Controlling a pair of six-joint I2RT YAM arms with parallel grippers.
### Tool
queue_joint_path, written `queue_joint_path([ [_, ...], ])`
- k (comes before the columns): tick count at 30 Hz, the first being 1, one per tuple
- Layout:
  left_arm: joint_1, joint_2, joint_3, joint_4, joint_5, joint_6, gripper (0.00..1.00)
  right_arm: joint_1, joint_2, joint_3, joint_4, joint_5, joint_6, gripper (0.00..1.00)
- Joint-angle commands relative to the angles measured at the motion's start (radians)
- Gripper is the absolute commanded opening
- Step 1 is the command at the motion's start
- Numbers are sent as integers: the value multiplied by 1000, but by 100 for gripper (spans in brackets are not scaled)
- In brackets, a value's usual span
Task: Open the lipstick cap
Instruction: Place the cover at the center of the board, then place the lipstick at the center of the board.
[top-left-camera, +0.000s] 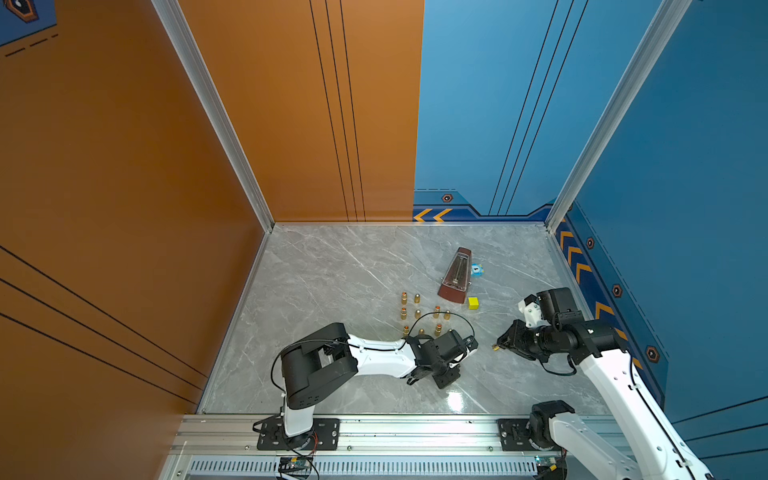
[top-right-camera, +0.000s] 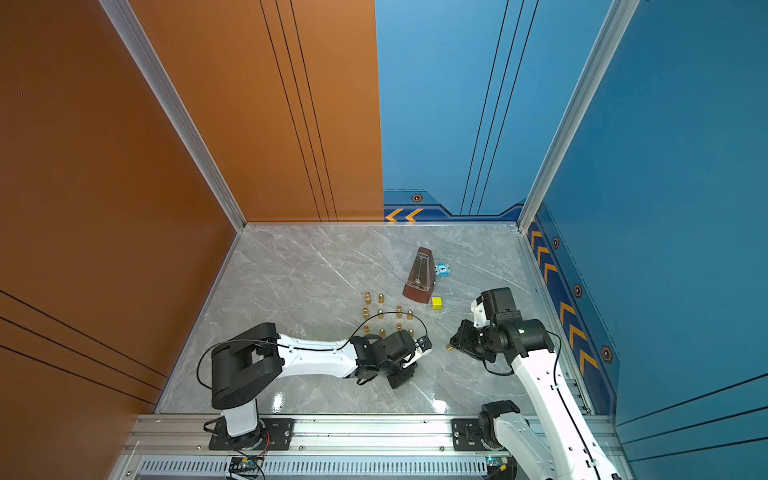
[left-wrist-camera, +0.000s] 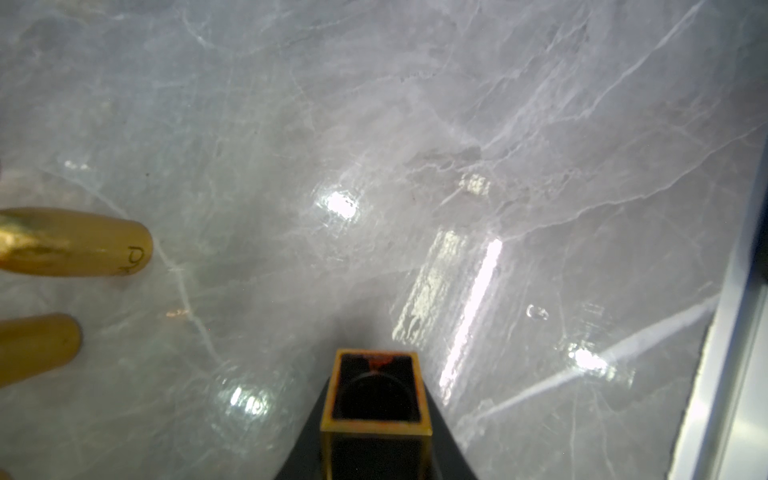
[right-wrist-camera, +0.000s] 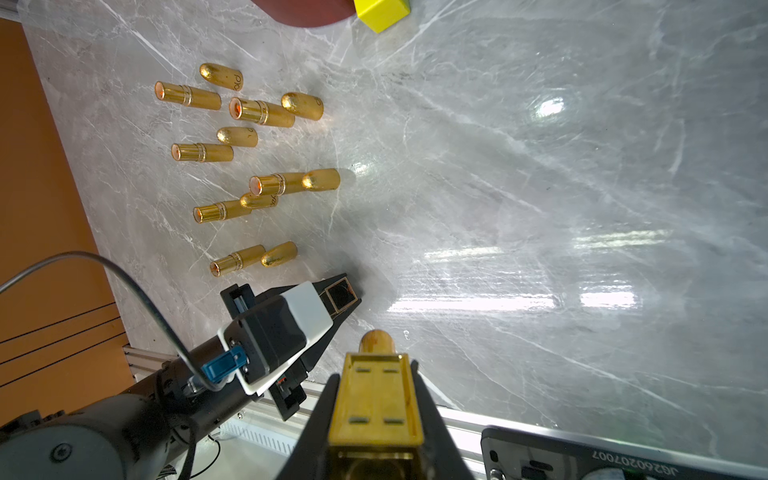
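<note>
My left gripper is shut on a square gold lipstick cap. The cap's hollow open end faces the wrist camera, with a red smear inside. The right wrist view shows that cap in the left gripper, clear of the lipstick. My right gripper is shut on the gold lipstick body, and its round tip sticks out past the fingers. In both top views the left gripper and the right gripper face each other a short gap apart over the marble table.
Several opened gold lipsticks and their caps stand in rows behind the left gripper. Further back are a brown metronome, a yellow cube and a small blue toy. An aluminium rail runs along the table's front edge.
</note>
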Motion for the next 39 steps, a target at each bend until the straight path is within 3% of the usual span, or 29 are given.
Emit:
queue_joint_path([
  [1, 3, 0, 14, -53, 9, 15, 30, -7, -18, -3, -22, -13, -13, 24],
  [14, 12, -75, 7, -54, 3, 1, 40, -8, -32, 18, -22, -49, -12, 24],
  [20, 27, -224, -42, -40, -11, 15, 47, -13, -42, 34, 25, -229, 28, 25],
  [28, 90, -441, -210, 267, 139, 49, 55, -19, -46, 34, 148, -433, 165, 26],
  [39, 124, -447, -219, 534, 301, 1, 64, -19, -92, -5, 297, -554, 350, 27],
])
